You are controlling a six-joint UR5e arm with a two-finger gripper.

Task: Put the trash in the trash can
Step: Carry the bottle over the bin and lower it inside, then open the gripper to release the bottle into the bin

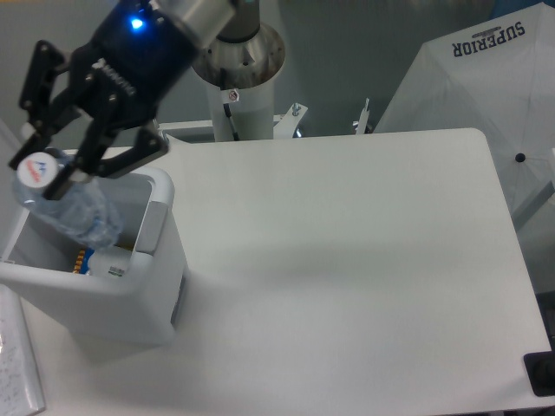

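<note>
My gripper [42, 173] is at the upper left, above the open trash can [130, 295], a boxy white bin with a grey panel [153, 227] on its rim. The fingers [94, 143] close around the top of the crushed clear plastic bottle [82, 217], whose red-and-blue mark shows between them. The bottle hangs tilted, its lower end inside the can's opening. Something small, blue and yellow [82, 260], lies inside the can. The crumpled white wrapper lies inside the can, under the bottle.
The white table [347, 260] stretches to the right of the can. The arm's base column [247, 78] stands at the back. A white umbrella-like cover [486, 78] is at the right rear. A white textured flat piece [17, 364] lies at the lower left edge.
</note>
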